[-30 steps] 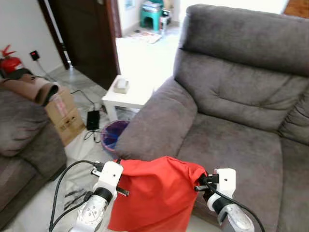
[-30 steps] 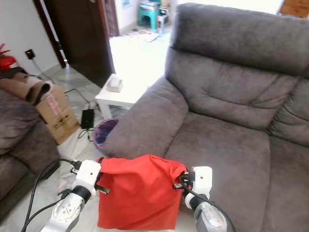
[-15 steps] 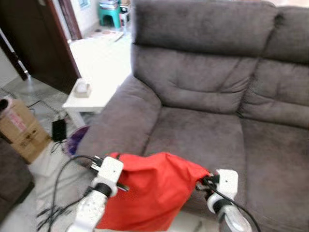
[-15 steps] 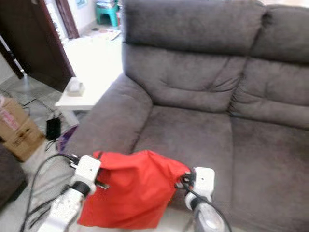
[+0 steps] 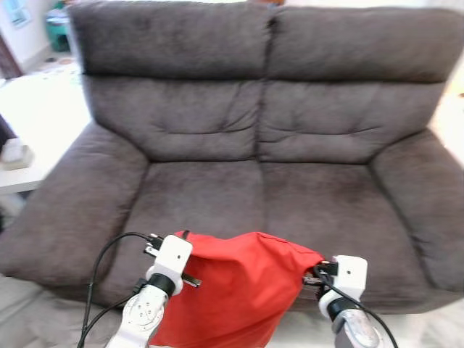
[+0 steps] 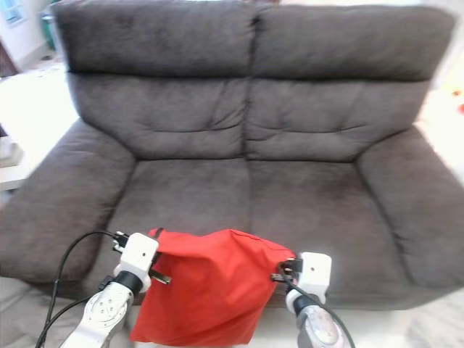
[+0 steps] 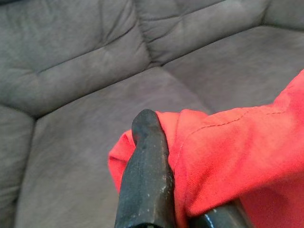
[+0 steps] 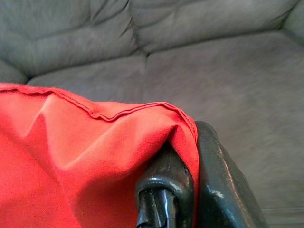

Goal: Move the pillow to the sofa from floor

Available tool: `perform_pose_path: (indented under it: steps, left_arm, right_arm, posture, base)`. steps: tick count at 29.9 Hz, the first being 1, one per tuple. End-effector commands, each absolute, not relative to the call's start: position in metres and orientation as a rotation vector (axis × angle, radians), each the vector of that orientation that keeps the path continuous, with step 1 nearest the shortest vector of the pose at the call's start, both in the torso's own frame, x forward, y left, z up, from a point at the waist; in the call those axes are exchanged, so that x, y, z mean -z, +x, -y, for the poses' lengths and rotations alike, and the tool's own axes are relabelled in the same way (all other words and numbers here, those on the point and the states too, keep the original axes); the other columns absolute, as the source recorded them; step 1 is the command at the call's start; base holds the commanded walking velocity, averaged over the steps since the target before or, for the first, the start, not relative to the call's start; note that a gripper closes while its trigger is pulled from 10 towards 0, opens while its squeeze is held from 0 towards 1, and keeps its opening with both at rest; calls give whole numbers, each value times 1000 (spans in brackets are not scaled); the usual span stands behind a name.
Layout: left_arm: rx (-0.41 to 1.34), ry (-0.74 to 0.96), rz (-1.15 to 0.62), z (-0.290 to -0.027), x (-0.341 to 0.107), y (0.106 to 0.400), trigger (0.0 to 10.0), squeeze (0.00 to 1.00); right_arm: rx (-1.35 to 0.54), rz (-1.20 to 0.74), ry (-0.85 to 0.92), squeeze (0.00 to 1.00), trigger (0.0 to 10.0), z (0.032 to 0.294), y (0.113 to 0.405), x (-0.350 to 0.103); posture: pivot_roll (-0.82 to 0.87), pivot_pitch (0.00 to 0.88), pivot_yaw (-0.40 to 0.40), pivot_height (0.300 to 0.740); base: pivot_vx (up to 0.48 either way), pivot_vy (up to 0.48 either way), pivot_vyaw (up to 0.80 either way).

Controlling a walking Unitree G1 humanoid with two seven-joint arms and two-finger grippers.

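Observation:
A red pillow point(image 5: 235, 286) hangs between my two arms, in front of the dark grey two-seat sofa point(image 5: 254, 123). My left gripper point(image 5: 186, 241) is shut on the pillow's left top corner, and a black finger point(image 7: 145, 175) presses into the red cloth point(image 7: 237, 156). At the right top corner my right gripper point(image 5: 313, 274) is shut on the fabric, with its fingers point(image 8: 209, 180) pinching the hem point(image 8: 114, 114). The pillow's top edge is level with the front of the seat cushions point(image 6: 217, 196), and its lower part drops below them.
A low white side table point(image 5: 14, 170) with a small box point(image 5: 13, 151) on it stands at the left of the sofa. The sofa's armrests point(image 5: 65, 196) rise on both sides of the seat. Pale floor point(image 5: 43, 326) lies under the sofa's front edge.
The view has swung to the right, so the whole sofa now faces me squarely and the cardboard box has gone out of sight. Both grippers still hold the pillow the same way.

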State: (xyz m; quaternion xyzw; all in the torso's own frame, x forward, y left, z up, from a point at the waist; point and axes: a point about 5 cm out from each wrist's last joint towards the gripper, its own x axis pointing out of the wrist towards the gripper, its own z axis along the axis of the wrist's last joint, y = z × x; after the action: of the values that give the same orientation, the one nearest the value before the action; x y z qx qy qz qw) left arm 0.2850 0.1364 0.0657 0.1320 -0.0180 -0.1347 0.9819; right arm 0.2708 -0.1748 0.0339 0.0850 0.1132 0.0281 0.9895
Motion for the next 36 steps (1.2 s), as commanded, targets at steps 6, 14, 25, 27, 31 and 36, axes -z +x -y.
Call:
perform_pose_path:
  steps: [6, 14, 25, 27, 31, 36]
  left_arm:
    - [249, 282, 84, -143, -75, 289, 10000, 0]
    - [232, 275, 93, -145, -79, 291, 10000, 0]
    - [288, 289, 25, -140, -68, 288, 10000, 0]
    - [273, 290, 43, -140, -70, 287, 10000, 0]
    - [252, 261, 59, -142, -73, 287, 10000, 0]
    - [251, 267, 69, -142, -75, 287, 10000, 0]
  right_arm:
    - [-82, -131, 164, 0, 10000, 171, 286, -52]
    - [-93, -111, 137, 0, 10000, 174, 291, -57]
    - [-115, -93, 112, 0, 10000, 173, 293, -59]
    - [-113, -91, 117, 0, 10000, 172, 293, -59]
    - [-116, -85, 124, 0, 10000, 170, 293, -58]
    - [-120, -83, 127, 0, 10000, 168, 293, -58]
  posture:
    - [-34, 71, 34, 740]
    - [-33, 77, 36, 740]
    - [-29, 81, 38, 740]
    - [-31, 82, 39, 740]
    - [-28, 83, 37, 740]
    - [-27, 82, 36, 740]
  base:
    - [0, -480, 0]
    - [0, -480, 0]
    - [0, -288, 0]
    - [0, 0, 0]
    - [0, 0, 0]
    - [0, 0, 0]
